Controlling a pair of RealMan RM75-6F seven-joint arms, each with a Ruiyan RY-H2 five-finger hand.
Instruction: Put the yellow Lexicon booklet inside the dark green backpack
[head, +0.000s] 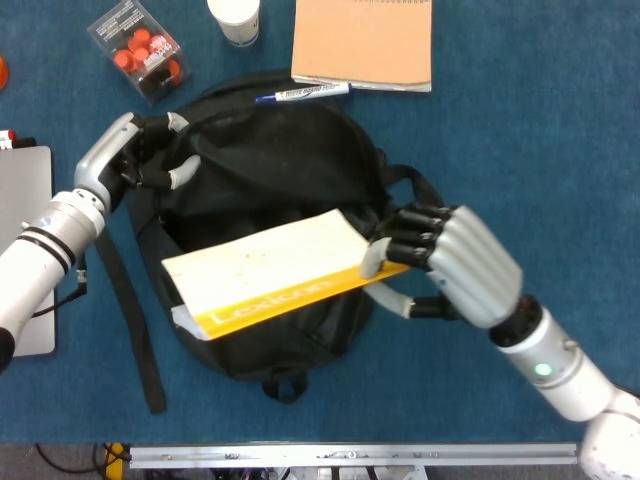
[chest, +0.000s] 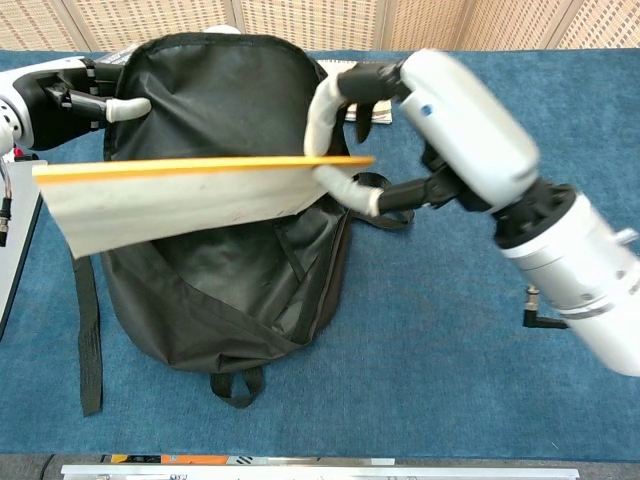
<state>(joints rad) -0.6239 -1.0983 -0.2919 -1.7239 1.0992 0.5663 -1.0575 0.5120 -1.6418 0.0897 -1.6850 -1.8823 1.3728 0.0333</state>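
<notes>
Your left hand (head: 140, 160) grips the raised flap of the dark green backpack (head: 270, 180), fingers curled over the fabric at its upper left and holding the mouth open. The yellow Lexicon booklet (head: 265, 275) hangs level over that open mouth, tilted so its yellow edge faces you. Your right hand (head: 445, 262) pinches its right end between thumb and fingers.
</notes>
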